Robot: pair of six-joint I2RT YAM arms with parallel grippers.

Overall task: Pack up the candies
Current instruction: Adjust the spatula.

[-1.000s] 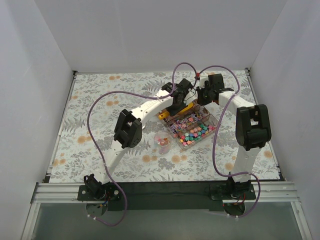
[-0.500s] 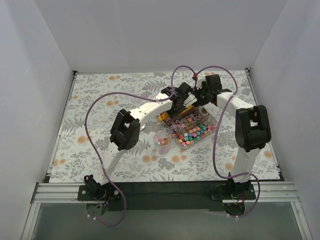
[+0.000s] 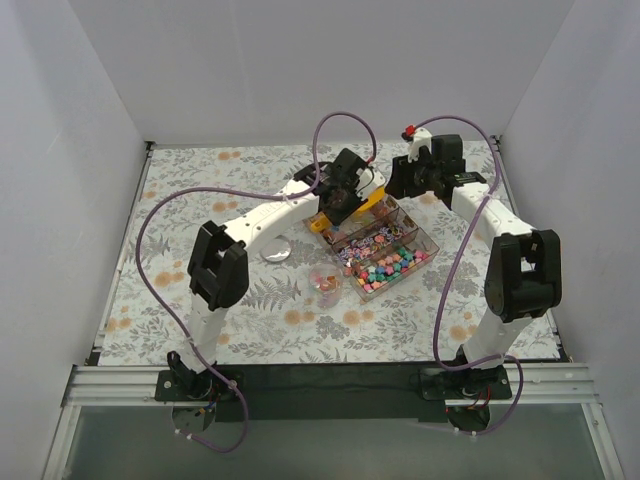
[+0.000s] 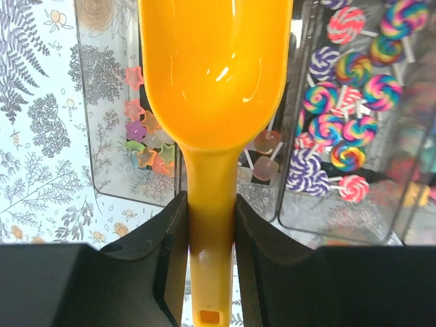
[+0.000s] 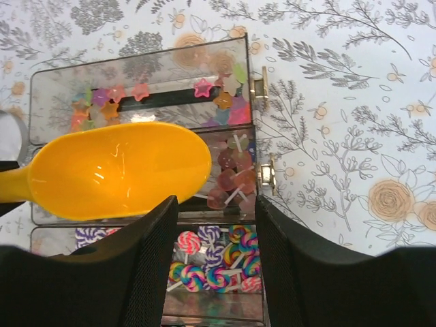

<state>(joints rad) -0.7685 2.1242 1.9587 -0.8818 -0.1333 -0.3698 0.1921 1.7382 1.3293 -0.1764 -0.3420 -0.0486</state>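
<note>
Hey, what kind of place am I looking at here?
Probably a robot lab test booth: plain white walls enclose the workspace, two robot arms are bolted at its near edge, and a clear box of candies sits on a floral tablecloth.

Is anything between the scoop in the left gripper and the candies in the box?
Nothing visible does. The left gripper holds the orange scoop by its handle above the clear box; the candies lie in it with no cover showing. The right gripper hangs open above the scoop, not under it.
</note>
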